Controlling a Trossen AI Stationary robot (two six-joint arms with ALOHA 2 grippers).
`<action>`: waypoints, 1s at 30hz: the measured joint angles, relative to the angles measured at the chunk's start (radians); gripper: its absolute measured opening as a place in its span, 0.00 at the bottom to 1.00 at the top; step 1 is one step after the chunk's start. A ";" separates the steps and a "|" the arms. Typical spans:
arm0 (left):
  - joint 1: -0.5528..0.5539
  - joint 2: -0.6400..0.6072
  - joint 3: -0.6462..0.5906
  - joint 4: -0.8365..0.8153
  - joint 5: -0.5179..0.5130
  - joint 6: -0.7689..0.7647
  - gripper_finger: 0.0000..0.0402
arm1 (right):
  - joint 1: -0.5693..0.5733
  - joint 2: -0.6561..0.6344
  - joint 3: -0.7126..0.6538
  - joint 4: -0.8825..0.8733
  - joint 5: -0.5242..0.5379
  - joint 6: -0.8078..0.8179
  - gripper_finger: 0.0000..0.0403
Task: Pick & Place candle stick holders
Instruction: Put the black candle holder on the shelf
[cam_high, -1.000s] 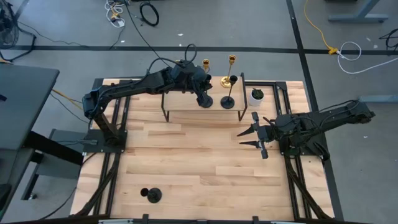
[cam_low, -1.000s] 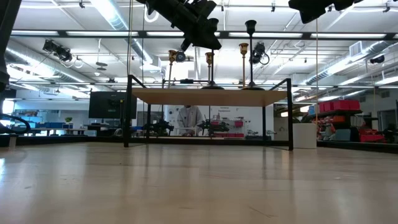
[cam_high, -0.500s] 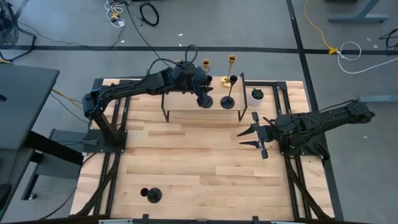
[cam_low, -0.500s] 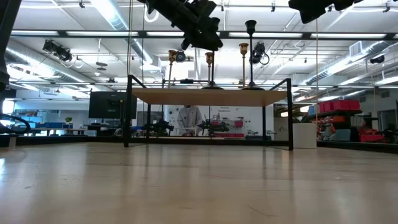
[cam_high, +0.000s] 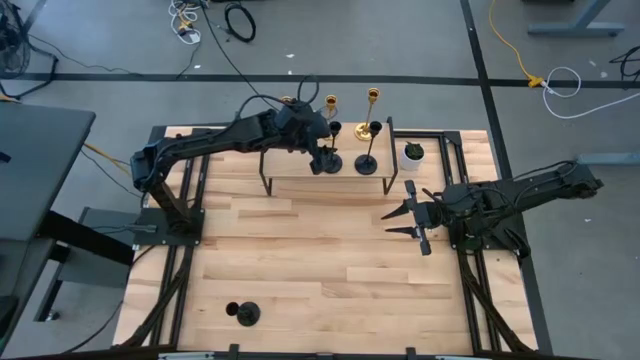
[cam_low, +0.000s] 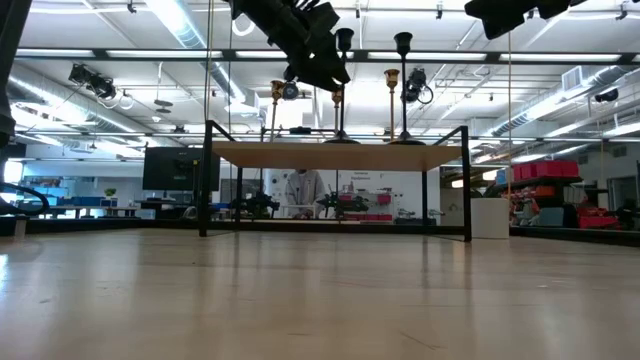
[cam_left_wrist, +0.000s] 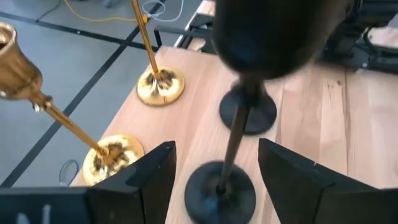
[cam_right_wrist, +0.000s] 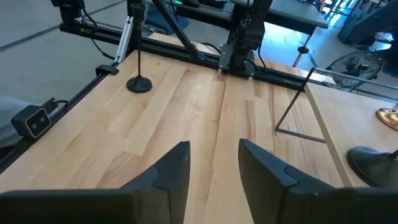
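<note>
Nearest you, at seven o'clock, one black holder (cam_high: 243, 313) stands alone; your right gripper (cam_high: 409, 213) waits at three o'clock, half open and empty, while at twelve your left gripper (cam_left_wrist: 211, 180) gapes around, not gripping, a black holder (cam_left_wrist: 221, 186) on the shelf (cam_high: 300, 184) beside two gold holders (cam_left_wrist: 118, 158).

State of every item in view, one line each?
left gripper: open, either side of a black holder's stem
black holders on shelf: two, upright
gold holders: three, upright on shelf
black holder on table: upright
right gripper: open, holding nothing
</note>
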 joint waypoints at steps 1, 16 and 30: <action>-0.001 -0.002 0.000 -0.004 0.000 0.007 0.57 | 0.000 0.000 0.000 0.000 0.000 0.000 0.33; -0.028 -0.131 0.000 -0.363 0.013 0.024 0.56 | 0.000 0.000 0.000 -0.004 0.000 0.000 0.33; -0.309 -0.333 -0.059 -0.734 0.064 -0.219 0.55 | 0.000 0.000 0.000 0.005 0.000 0.033 0.33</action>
